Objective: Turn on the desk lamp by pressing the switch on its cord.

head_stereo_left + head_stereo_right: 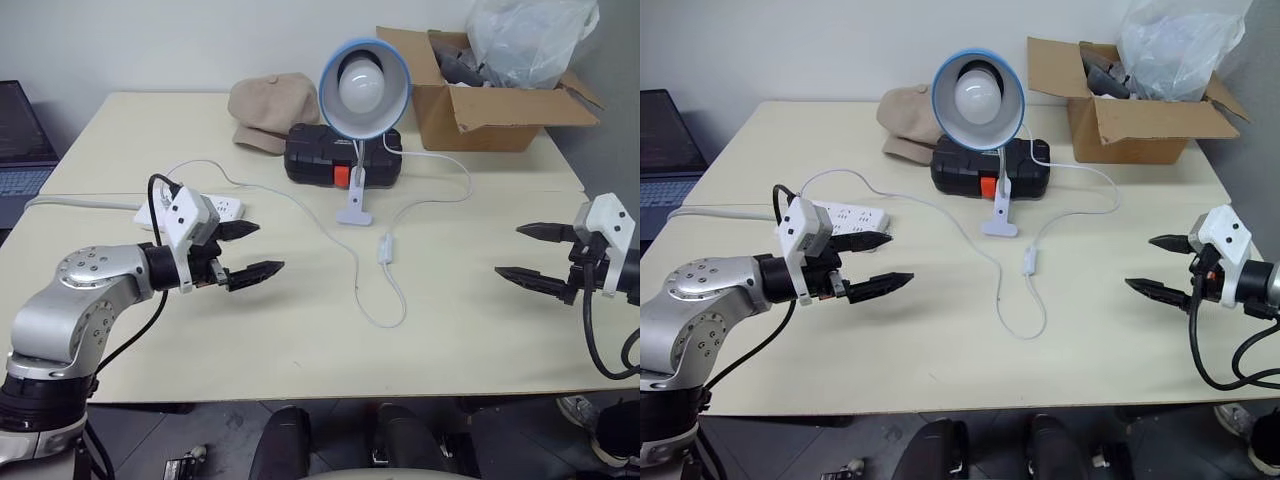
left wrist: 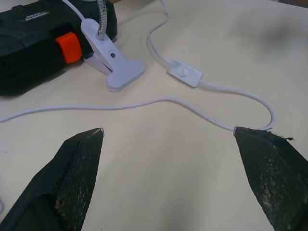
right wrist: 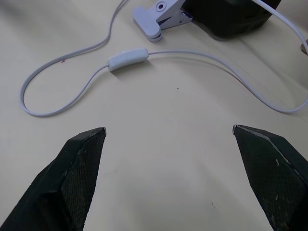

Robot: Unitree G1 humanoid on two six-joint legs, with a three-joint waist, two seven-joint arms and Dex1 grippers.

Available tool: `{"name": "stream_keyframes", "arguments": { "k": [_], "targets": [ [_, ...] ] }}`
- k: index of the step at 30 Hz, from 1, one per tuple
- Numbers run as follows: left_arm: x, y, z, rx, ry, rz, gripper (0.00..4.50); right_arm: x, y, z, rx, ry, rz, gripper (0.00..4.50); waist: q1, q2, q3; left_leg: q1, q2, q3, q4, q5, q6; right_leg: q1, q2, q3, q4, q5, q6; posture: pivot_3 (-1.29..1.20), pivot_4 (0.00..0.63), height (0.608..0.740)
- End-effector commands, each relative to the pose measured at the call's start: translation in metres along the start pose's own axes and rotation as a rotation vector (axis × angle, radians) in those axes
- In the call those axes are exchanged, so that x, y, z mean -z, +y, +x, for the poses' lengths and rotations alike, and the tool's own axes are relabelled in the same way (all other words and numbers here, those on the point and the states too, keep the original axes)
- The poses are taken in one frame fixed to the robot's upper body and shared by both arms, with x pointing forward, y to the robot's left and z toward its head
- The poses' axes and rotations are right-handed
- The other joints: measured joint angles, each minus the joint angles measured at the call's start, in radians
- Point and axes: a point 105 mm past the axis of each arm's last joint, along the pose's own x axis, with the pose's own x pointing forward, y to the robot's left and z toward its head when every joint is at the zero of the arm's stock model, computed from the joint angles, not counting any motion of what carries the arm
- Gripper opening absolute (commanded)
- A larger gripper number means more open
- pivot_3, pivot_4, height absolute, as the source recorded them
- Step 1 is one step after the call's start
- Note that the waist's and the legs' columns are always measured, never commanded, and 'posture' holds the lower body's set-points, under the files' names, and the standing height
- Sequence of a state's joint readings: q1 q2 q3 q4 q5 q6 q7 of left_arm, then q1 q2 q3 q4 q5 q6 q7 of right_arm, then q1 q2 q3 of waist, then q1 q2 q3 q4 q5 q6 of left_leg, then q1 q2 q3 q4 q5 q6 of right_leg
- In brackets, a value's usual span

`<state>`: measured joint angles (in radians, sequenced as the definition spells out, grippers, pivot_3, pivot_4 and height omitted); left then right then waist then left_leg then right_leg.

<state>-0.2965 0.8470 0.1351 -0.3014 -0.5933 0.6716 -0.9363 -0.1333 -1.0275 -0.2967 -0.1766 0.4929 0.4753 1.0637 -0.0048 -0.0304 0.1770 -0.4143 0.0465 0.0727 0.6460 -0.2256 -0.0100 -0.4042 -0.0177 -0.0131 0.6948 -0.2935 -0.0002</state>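
From the head camera the lamp (image 1: 363, 88) stands mid-table with its switch (image 1: 385, 248) on the cord (image 1: 395, 300) between the left gripper (image 1: 253, 249) and right gripper (image 1: 530, 253), while both wrist views show spread fingers facing the switch.
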Motion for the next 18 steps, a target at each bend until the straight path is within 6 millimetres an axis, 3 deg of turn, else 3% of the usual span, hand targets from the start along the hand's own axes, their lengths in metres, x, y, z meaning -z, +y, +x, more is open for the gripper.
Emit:
{"name": "stream_keyframes", "arguments": {
  "k": [1, 13, 18],
  "targets": [
    [-0.006, -0.007, -0.002, 0.047, -0.034, -0.006, 4.5, -0.012, -0.005, -0.004, 0.03, -0.035, -0.049, 4.44, 0.0, 0.0, 0.0, 0.0, 0.0, 0.0, 0.0, 0.0, 0.0, 0.0, 0.0, 0.0, 0.0, 0.0, 0.0, 0.0, 0.15, 0.74],
    [-0.005, -0.006, -0.001, 0.008, -0.04, -0.014, 4.5, -0.018, 0.003, 0.008, -0.012, -0.065, 0.098, 4.44, 0.0, 0.0, 0.0, 0.0, 0.0, 0.0, 0.0, 0.0, 0.0, 0.0, 0.0, 0.0, 0.0, 0.0, 0.0, 0.0, 0.15, 0.74],
    [-0.001, -0.015, 0.006, 0.083, -0.017, 0.028, 4.5, -0.008, 0.013, 0.028, -0.017, 0.072, 0.24, 4.44, 0.0, 0.0, 0.0, 0.0, 0.0, 0.0, 0.0, 0.0, 0.0, 0.0, 0.0, 0.0, 0.001, 0.0, 0.0, 0.0, 0.15, 0.74]
  ]
}}
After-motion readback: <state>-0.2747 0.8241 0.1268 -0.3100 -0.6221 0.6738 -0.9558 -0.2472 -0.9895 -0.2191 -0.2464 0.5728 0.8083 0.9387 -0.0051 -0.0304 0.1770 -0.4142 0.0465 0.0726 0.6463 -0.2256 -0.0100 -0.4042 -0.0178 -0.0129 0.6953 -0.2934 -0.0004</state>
